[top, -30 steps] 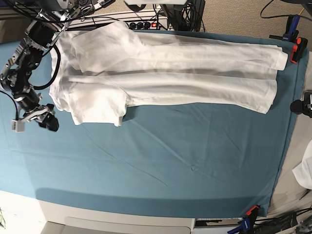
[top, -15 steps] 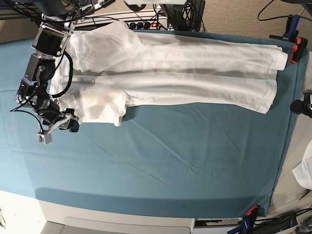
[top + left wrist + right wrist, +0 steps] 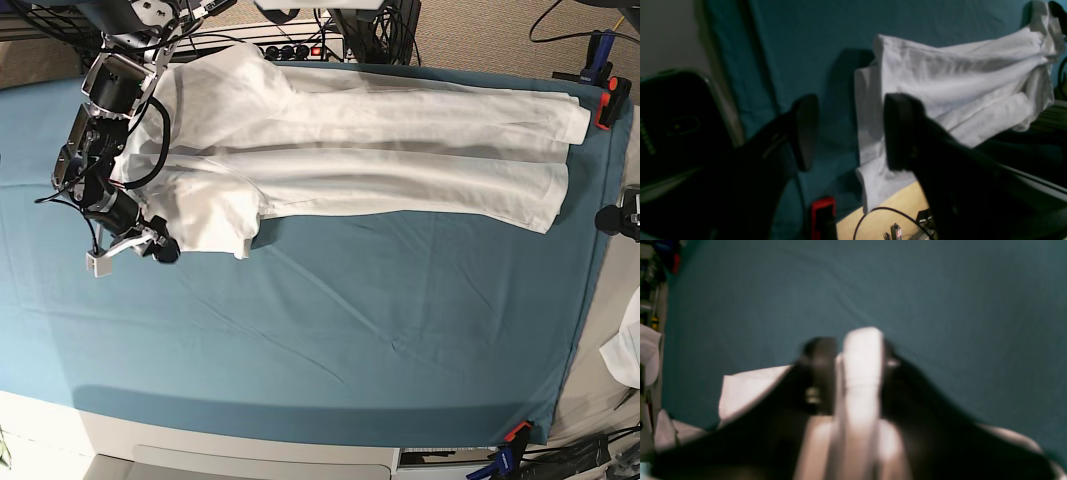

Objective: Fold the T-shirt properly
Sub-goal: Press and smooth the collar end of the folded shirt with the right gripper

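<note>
The white T-shirt (image 3: pixel 380 130) lies folded lengthwise into a long band across the back of the teal cloth (image 3: pixel 350 340), sleeve end at the left, hem at the right. My right gripper (image 3: pixel 150 248) is at the sleeve's front left corner. In the blurred right wrist view a fold of the T-shirt (image 3: pixel 862 366) is between its dark fingers (image 3: pixel 818 356), and the right gripper (image 3: pixel 857 340) is closing on the fabric. My left gripper (image 3: pixel 850 106) hangs open and empty off the table's right end, apart from the T-shirt's hem end (image 3: pixel 940 83).
Red clamps (image 3: pixel 610 100) hold the cloth at the back right, an orange one (image 3: pixel 517 432) at the front right. A power strip (image 3: pixel 300 50) and cables lie behind the shirt. A white scrap (image 3: pixel 625 350) sits off the right edge. A red clamp (image 3: pixel 822 213) shows below the left gripper.
My right arm swung in from the left onto the sleeve's front corner, and its jaws are closing on the fabric. The left gripper stayed still.
</note>
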Tool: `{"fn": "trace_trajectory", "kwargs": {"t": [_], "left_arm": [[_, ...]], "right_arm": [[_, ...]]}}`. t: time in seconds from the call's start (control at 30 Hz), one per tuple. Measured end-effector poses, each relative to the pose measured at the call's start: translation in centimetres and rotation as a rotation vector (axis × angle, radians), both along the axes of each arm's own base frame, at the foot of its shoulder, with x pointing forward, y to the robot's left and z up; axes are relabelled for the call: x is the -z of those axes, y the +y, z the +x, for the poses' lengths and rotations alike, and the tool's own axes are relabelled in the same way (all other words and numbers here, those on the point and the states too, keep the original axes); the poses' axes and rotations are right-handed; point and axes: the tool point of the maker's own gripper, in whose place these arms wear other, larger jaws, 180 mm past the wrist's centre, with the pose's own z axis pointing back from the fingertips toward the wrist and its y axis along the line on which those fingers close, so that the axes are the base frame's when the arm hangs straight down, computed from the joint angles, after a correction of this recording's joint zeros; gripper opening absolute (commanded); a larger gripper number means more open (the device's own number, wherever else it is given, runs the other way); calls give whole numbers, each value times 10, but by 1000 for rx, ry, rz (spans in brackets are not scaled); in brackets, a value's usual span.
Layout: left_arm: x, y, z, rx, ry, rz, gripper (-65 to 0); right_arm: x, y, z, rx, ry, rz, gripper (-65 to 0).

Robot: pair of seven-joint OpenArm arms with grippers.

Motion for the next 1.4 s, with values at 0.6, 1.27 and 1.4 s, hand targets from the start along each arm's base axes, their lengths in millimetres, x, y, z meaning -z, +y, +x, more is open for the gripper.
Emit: {"fn": "trace_trajectory", "kwargs": {"t": [0.6,1.27,1.4], "left_arm": [[0,0,0,0,0,0,-330],[0,0,0,0,0,0,-330],[0,0,0,-1,1,-1,-330]], "right_arm": [[-85,31,-9,-276,-203,-278,-650],[-76,140,-175,-735,-163,-423,-650],[-70,141,-192,-750,-122,-411,-650]]}}
